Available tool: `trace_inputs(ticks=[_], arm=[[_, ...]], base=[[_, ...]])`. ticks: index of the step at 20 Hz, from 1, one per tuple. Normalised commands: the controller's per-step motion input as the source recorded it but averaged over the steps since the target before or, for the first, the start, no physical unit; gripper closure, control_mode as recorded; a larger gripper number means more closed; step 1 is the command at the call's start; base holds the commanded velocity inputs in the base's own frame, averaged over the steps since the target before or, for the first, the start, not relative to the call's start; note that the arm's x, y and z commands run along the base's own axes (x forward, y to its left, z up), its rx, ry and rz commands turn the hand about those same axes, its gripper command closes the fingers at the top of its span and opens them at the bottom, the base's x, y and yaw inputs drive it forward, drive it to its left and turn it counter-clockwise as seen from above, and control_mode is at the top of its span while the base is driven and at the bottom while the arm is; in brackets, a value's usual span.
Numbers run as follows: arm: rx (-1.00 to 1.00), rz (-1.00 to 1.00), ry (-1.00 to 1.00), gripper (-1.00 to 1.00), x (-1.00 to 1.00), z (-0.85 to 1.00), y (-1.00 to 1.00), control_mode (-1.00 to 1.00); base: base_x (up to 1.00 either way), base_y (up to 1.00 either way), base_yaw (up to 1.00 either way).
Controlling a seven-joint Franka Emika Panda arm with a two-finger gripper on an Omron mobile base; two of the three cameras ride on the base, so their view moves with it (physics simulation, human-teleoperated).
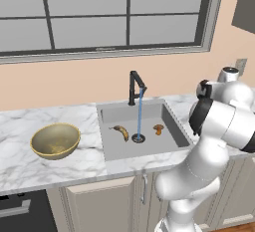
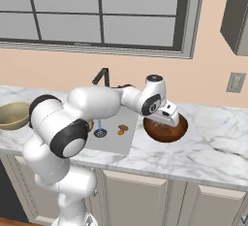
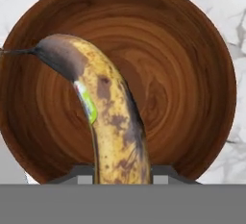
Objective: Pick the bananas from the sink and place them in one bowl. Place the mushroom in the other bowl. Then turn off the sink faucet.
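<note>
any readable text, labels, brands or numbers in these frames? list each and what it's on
None readable.
Banana in the gripper: small green sticker-like patch, no letters legible.
Brown bowl, yellow bowl, faucet, wall switch plate: no markings.

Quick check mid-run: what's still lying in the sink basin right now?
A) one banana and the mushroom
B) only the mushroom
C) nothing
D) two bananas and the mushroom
A: in the sink, one banana lies left of the drain and the mushroom right of it; the other banana hangs over the dark brown bowl.
</note>
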Motion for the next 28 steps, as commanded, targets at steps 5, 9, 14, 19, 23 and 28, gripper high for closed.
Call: trace_inputs(ticks=[5,9,14,19,23,28], arm=[[0.00,0.00,0.00,1.00,0.02,-0.21,-0.15,-1.00],[0.00,0.00,0.00,1.00,0.24,-0.18,-0.09,-1.00],[0.00,0.00,0.00,-1.00,0.17,-0.10,-0.15,-1.00],[0.00,0.00,0.00,-1.00,-0.04,0.07,-0.30,-1.00],[0.00,0.00,-0.01,-1.00,0.00,0.27,0.00,-1.00],[0.00,0.00,-0.04,-1.00,-0.04,0.81,0.18,-1.00]], base=[[0.00,0.00,0.00],[0.00,0.00,0.00],[0.00,0.00,0.00],[0.00,0.00,0.00],[0.00,0.00,0.00],[0.00,0.00,0.00]])
